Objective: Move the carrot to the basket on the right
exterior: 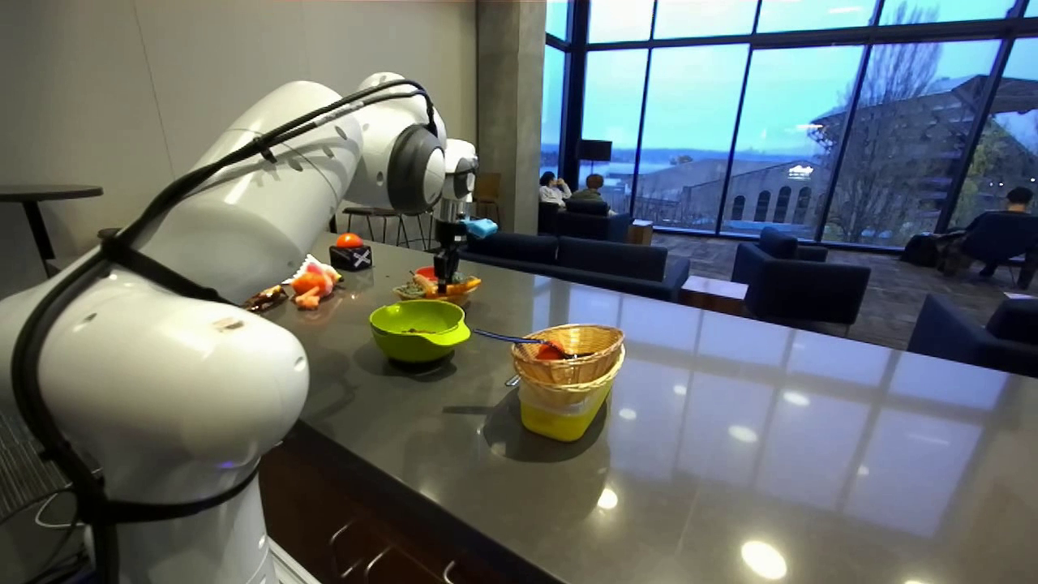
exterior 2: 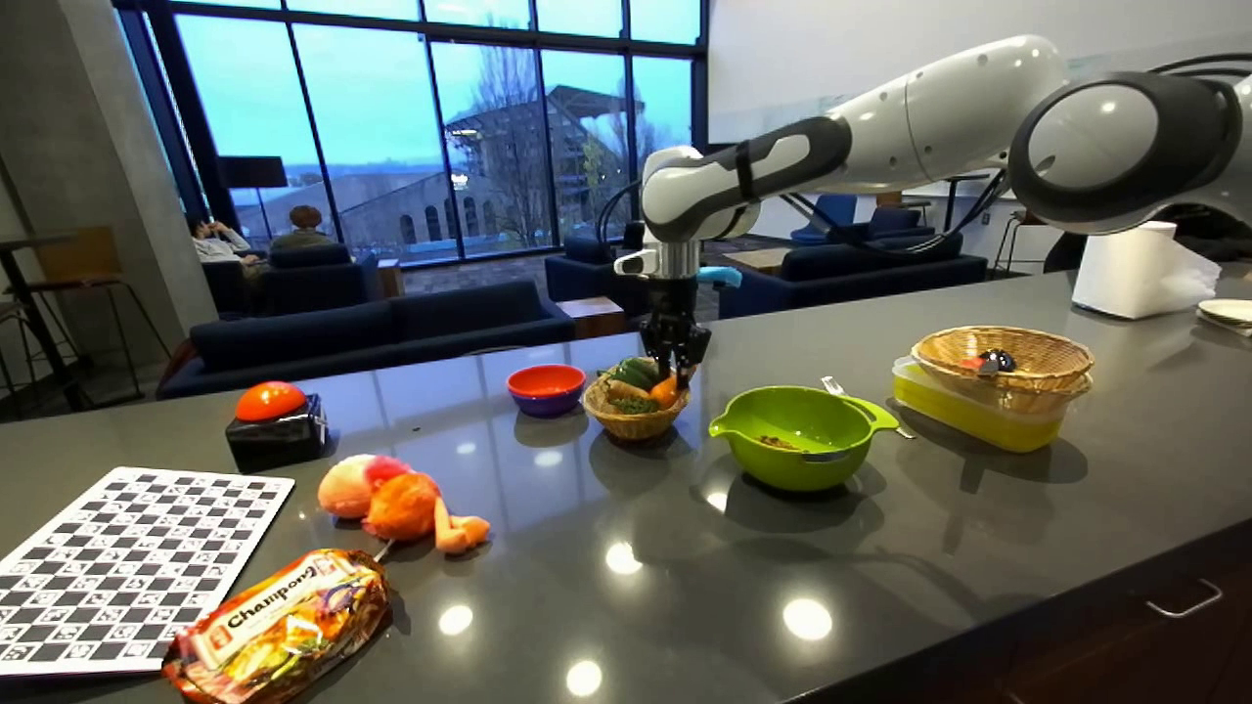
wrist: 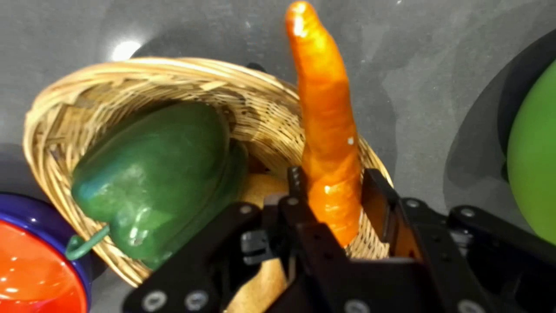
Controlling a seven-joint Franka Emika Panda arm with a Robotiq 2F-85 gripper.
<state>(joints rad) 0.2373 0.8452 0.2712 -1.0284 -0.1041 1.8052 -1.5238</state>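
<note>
The orange carrot [wrist: 325, 104] lies across the rim of a small wicker basket [wrist: 39, 126], its tip sticking out past the rim in the wrist view. It also shows in both exterior views [exterior: 464, 285] [exterior 2: 666, 393]. My gripper [wrist: 332, 187] points down into this basket, its fingers closing on the carrot's thick end; the right finger meets it at a slant. The gripper shows in both exterior views too [exterior: 443, 280] [exterior 2: 675, 372]. The basket on the right, wicker atop a yellow tub, shows in both exterior views [exterior: 572, 371] [exterior 2: 1056, 376], with a red and black thing inside.
A green pepper [wrist: 160, 174] sits beside the carrot in the small basket. A red and blue bowl [exterior 2: 546, 391] stands next to it. The lime-green bowl [exterior 2: 802, 450] [exterior: 418, 328] stands between the two baskets. A blue handle [exterior: 507, 335] sticks out of the right basket.
</note>
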